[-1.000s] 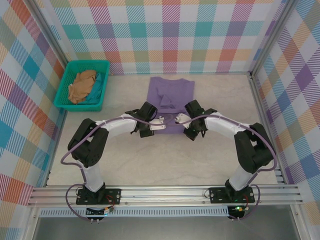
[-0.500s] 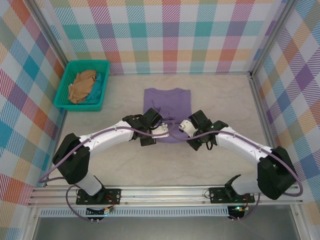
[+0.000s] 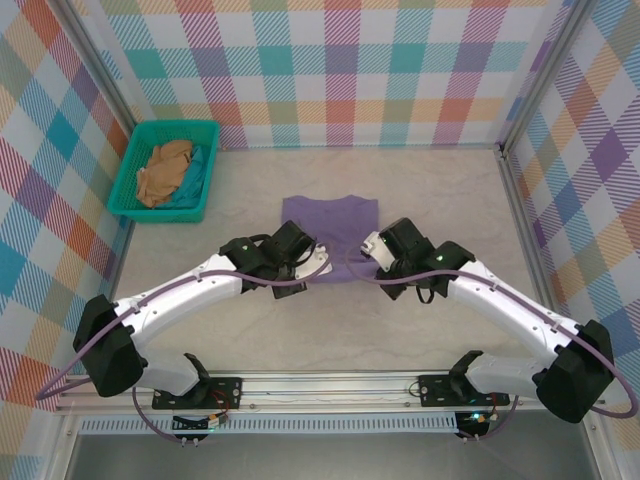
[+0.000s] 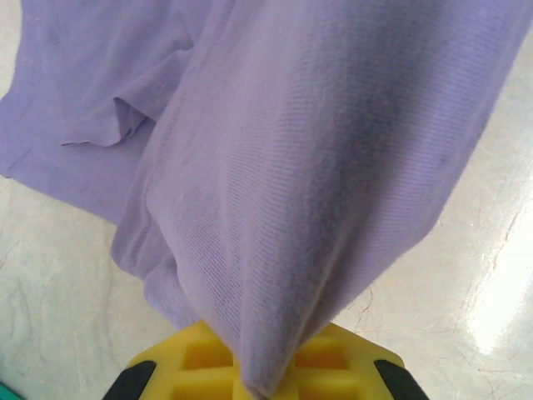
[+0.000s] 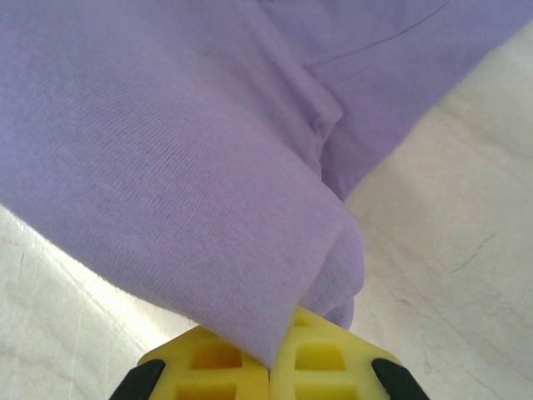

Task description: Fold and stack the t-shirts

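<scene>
The lavender t-shirt lies mid-table, its near edge lifted by both grippers. My left gripper is shut on the near left part of the hem. In the left wrist view the purple cloth hangs in a fold pinched between the yellow fingers. My right gripper is shut on the near right part. There the cloth tucks between the closed yellow fingers. A tan t-shirt lies crumpled in the teal basket.
The basket stands at the far left by the checked wall, with some teal cloth under the tan shirt. Checked walls close the left, back and right sides. Bare marble table runs between the shirt and the arm bases.
Both arms have risen and drawn the purple shirt toward the near side. Its far edge now sits closer to me. Both grippers stay shut on it.
</scene>
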Available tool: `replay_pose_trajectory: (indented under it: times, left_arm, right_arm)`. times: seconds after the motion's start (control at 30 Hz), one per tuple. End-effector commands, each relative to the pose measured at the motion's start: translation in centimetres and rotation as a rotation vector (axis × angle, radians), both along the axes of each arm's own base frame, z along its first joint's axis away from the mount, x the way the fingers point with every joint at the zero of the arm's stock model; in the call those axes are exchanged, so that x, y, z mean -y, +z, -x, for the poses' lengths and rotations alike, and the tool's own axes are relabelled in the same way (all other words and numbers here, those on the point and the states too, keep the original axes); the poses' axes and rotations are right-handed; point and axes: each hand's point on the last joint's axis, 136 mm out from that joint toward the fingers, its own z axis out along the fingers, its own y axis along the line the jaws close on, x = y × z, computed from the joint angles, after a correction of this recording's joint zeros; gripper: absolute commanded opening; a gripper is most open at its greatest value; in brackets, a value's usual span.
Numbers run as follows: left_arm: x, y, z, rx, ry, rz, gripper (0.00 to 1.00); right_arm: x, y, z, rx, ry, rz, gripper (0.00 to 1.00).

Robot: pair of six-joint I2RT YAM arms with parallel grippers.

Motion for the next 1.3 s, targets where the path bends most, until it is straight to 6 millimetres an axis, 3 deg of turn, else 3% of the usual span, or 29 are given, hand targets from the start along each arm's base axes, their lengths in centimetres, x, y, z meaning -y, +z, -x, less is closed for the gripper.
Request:
replay_pose_trajectory:
  times: [0.0,0.23,0.57,0.93,1.27]
  left_arm:
    - [-1.0,1.1,-1.3,0.013,0.105,0.023,0.00]
    - [-1.4,0.6,-4.8,-0.031,0.203,0.058,0.00]
    - [-2.4,1.0,-11.3,-0.067,0.263,0.109,0.00]
    - [-2.0,-1.3,-18.3,-0.137,0.262,0.150,0.00]
    - [-1.8,-4.1,-23.8,-0.159,0.280,0.201,0.03]
  right_arm:
    - [0.3,1.5,-1.6,0.050,-0.068,0.025,0.00]
    - [-2.2,2.2,-5.2,0.087,0.017,0.058,0.00]
    - [-2.8,1.8,-11.5,0.031,-0.001,0.057,0.00]
    - [-3.0,-1.6,-18.5,-0.080,-0.041,0.081,0.00]
    - [-3.0,-5.2,-22.2,-0.147,-0.113,0.076,0.00]
